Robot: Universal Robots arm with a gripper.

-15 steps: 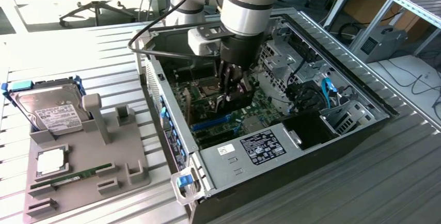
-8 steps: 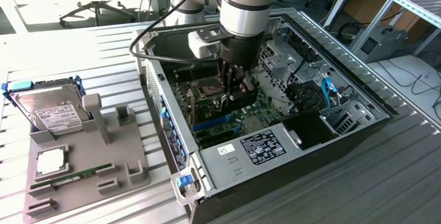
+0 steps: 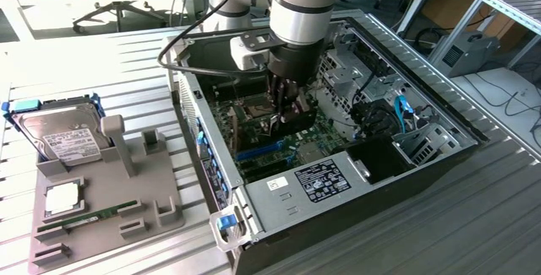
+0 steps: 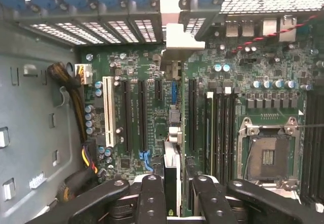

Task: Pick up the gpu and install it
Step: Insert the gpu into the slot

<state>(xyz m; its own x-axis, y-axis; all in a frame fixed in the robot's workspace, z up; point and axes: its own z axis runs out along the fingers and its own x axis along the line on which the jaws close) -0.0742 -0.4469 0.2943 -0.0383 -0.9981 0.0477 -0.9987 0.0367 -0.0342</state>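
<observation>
My claw (image 3: 286, 113) is squeezed shut on the card (image 4: 172, 178), a thin flat board that I hold on its edge. My black fingers (image 4: 152, 198) press on both of its sides. The card stands straight over the green board (image 4: 152, 107) inside the open computer case (image 3: 338, 186). Its shiny metal end (image 4: 179, 37) is bent like a step and sits up by the back wall (image 4: 101, 29), which is full of little holes. Long black slots (image 4: 142, 113) and one white slot (image 4: 108, 110) lie in rows on the green board. A square metal frame (image 4: 266, 153) sits off to one side. My arm (image 3: 300, 2) is a gray tube that points straight down into the case. On the gray tray (image 3: 101, 224) outside lie a silver drive (image 3: 63, 135) and a thin green stick (image 3: 89, 217).
</observation>
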